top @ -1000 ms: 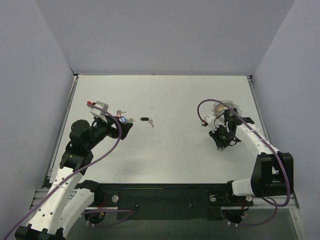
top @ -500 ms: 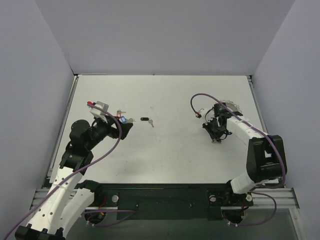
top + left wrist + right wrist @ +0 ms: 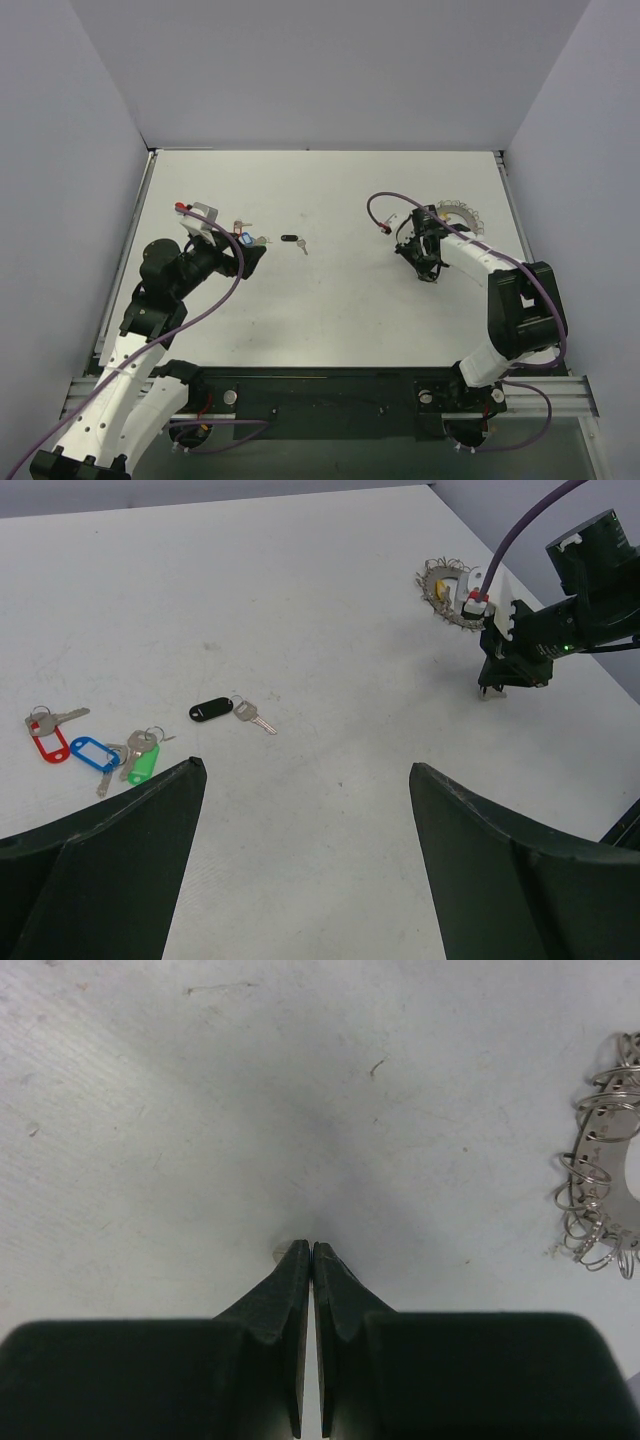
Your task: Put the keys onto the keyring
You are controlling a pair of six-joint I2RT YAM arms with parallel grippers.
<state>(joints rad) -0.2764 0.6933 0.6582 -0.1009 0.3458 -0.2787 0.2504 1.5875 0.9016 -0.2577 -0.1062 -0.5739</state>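
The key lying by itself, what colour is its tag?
The tag is black. The left wrist view shows it best.

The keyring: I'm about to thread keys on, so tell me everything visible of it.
The large silver wire keyring is a thin metal loop fringed with many small rings, like a toothed circle. It lies flat on the white table, far right, beside the right gripper, whose shut jaws do not touch it. The right arm hides part of it.

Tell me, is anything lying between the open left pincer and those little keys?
Nothing visible. Only bare table separates the left pincer from the keys; the black-tagged key lies slightly apart from the others.
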